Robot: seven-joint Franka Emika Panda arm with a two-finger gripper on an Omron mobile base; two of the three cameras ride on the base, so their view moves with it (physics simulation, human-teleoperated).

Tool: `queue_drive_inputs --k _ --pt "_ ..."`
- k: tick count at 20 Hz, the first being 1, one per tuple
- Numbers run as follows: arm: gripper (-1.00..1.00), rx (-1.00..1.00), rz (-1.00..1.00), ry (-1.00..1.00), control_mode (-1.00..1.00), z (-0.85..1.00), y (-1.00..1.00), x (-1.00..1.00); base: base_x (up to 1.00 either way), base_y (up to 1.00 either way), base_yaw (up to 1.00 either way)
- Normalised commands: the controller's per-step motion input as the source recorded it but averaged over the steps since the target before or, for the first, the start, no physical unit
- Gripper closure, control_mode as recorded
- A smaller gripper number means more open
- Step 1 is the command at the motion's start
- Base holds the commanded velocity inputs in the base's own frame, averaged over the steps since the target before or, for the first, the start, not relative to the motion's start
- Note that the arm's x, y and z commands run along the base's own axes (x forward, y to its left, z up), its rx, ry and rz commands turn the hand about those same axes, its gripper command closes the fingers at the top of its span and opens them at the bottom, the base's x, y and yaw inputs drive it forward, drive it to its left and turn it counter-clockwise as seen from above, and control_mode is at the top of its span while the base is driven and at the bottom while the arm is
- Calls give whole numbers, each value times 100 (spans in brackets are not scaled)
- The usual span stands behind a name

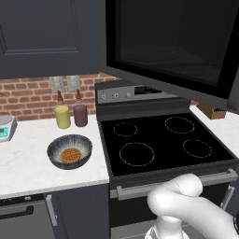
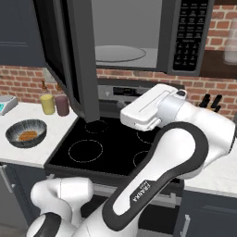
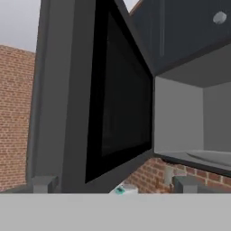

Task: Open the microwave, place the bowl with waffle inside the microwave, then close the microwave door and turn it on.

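The bowl (image 1: 69,151) sat on the white counter (image 1: 28,163) just left of the black stove (image 1: 163,144), with the small golden-brown waffle (image 1: 70,154) lying flat at its centre; in the right base view the same bowl (image 2: 26,133) lay at the far left, well apart from the arm. Behind it stood a yellow jar (image 1: 62,116) and a maroon jar (image 1: 80,115) against the brick wall, and a small scale (image 1: 5,128) rested further left. Above the stove the microwave (image 2: 139,37) stood open, its light grey cavity and round glass plate (image 2: 113,53) exposed, and the microwave door (image 2: 69,55) had swung out to the left so that it hung over the stove's left edge, between the cavity and the counter where the bowl waited. The gripper (image 3: 113,185) was up at microwave height with its 2 dark fingertips (image 3: 43,184) spread wide and nothing between them, pointing at the door's inner face and the cavity beyond. So the bowl lay below and to the left of the gripper, on the far side of the open door. The likely next move was a descent leftward, passing under or around the door's lower edge to reach the bowl's rim, and the door looked like the main obstacle on that path.
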Motion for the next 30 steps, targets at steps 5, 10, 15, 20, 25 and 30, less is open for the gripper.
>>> queue_drive_inputs --k 5,10,15,20,25,30 --pt "-100 1 21 0 -100 -25 14 16 0 0 0" --pt "-100 2 19 3 -100 -3 11 31 0 0 0" --pt "-100 1 12 6 -100 0 17 42 0 0 0" --pt "-100 0 6 5 -100 -1 34 27 0 0 0" --pt "-100 0 0 1 -100 0 51 0 0 0 0" --pt "-100 0 0 2 -100 0 46 0 0 0 0"
